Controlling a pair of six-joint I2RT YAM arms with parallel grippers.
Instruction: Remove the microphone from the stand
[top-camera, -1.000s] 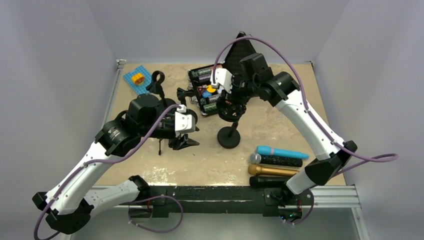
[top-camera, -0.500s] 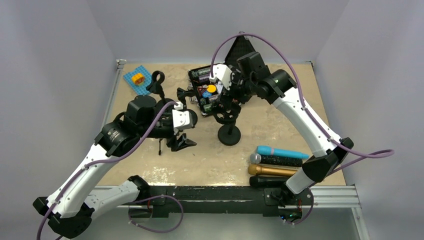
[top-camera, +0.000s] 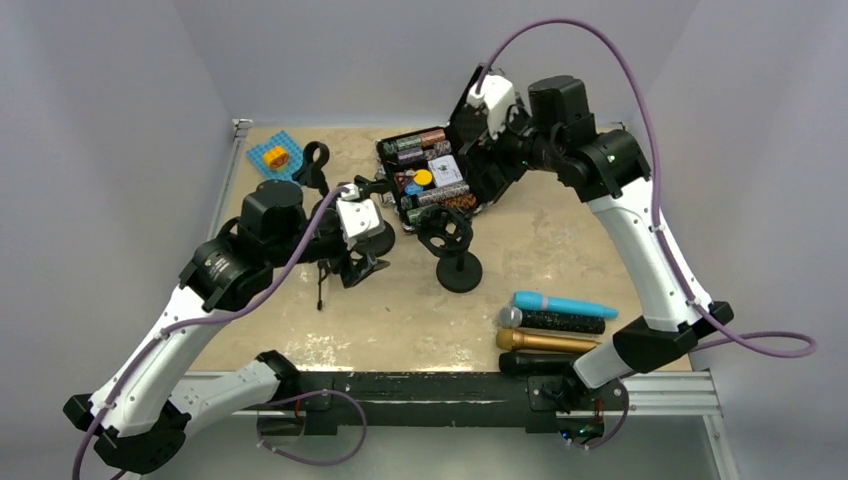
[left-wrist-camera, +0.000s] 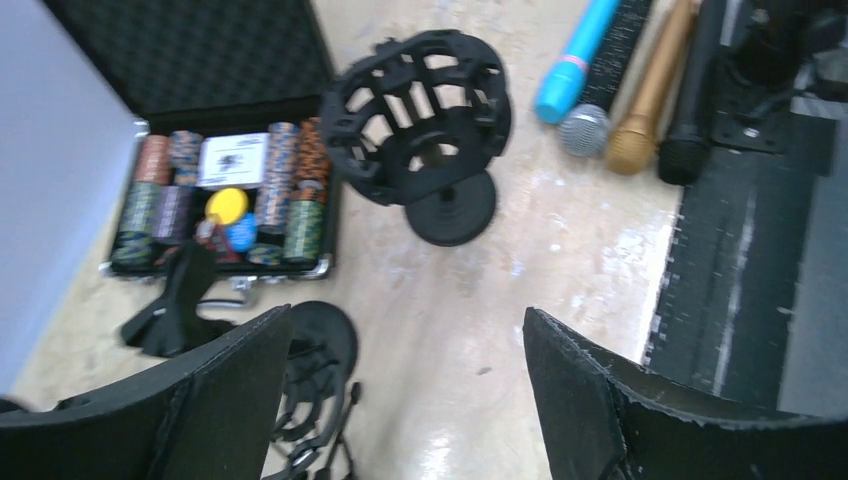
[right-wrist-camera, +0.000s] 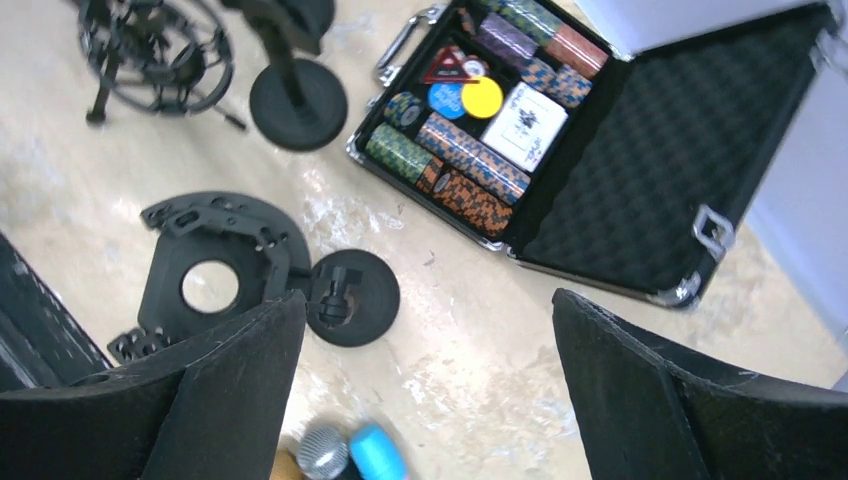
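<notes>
The only print in view is on the white card (right-wrist-camera: 526, 112) and other pieces in the open chip case (top-camera: 425, 180), and it is too small to be read. Four microphones are laid side by side at the near right of the table (top-camera: 400, 330), all apart from the stand (top-camera: 458, 250). The blue microphone (top-camera: 565, 304) is placed farthest. The glittered black microphone (top-camera: 555, 321) with a silver head comes next, then the gold microphone (top-camera: 545, 342). The plain black microphone (top-camera: 535, 363) is set closest to the near edge. Their long axes are run left to right, with the heads pointed left. The stand's cage mount (left-wrist-camera: 415, 115) is seen holding nothing, tilted above its round base, to the left of the row. Bare tabletop is left between the stand and the microphones, and from the stand to the black rail (top-camera: 430, 385). The left gripper (left-wrist-camera: 400, 400) is spread wide with nothing between its fingers, left of the stand. The right gripper (right-wrist-camera: 430, 400) is likewise spread wide and unloaded, raised over the far case lid.
</notes>
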